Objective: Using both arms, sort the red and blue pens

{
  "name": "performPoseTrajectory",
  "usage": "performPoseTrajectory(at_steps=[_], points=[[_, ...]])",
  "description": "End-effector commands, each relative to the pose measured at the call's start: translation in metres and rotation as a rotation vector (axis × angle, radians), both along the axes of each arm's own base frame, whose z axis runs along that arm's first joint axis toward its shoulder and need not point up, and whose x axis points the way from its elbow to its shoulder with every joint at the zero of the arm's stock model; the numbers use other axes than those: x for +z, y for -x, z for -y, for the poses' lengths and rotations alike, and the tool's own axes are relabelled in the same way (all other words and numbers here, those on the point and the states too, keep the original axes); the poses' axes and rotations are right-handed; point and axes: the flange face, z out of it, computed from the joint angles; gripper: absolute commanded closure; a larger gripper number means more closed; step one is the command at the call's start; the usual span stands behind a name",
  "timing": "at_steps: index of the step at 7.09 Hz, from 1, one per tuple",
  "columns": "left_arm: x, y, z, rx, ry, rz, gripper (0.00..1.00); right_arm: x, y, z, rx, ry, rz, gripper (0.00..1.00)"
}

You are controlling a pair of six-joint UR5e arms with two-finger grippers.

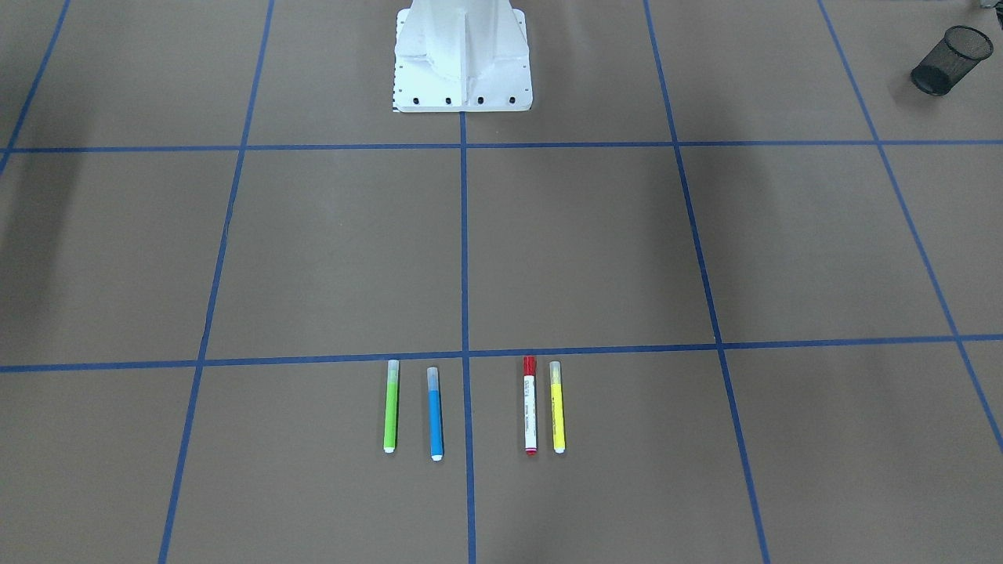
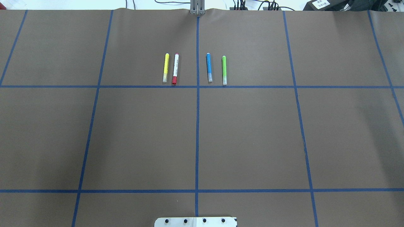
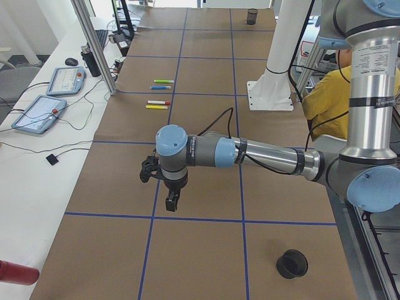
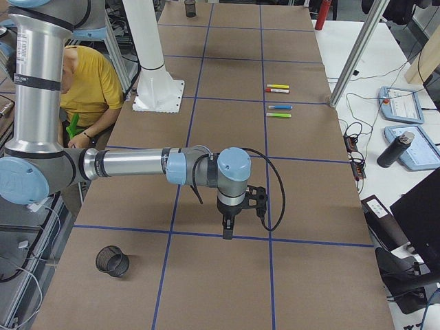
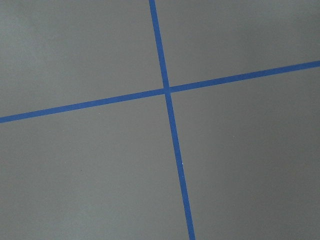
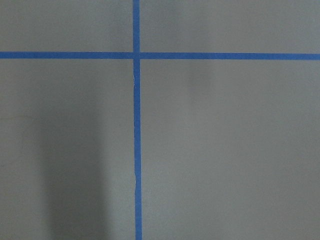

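Far from left tool [image 3: 170, 202] and right tool [image 4: 227, 232]: red pen [image 2: 175, 68], blue pen [image 2: 209, 67].

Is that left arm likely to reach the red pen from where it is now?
Probably yes. The left gripper hangs above the table, and nothing lies between it and the red pen. Only the yellow marker close beside it could crowd the grasp.

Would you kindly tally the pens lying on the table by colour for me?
Red-capped white pen: 1
Blue pen: 1
Green pen: 1
Yellow pen: 1
Total: 4 pens
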Motion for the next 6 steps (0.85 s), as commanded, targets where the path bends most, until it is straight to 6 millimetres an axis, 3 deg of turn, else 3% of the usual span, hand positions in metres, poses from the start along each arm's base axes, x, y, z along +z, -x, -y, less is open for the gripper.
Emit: performPoseTrajectory(at_steps=[1,4,5,6], points=[[-0.003,-0.007,0.002,0.013,-0.008,0.0,0.0,0.0,0.001,0.0,-0.001,0.001,0.0,0.0],[-0.015,-0.008,0.007,0.007,-0.035,-0.001,0.0,-0.011,0.001,0.004,-0.006,-0.026,0.0,0.0],[-0.033,-0.009,0.013,0.007,-0.069,-0.007,0.0,-0.024,0.003,0.007,-0.011,-0.053,0.001,0.0],[-0.049,-0.016,0.014,-0.017,-0.055,-0.119,0.0,-0.036,0.004,0.019,-0.014,-0.079,0.0,0.0]])
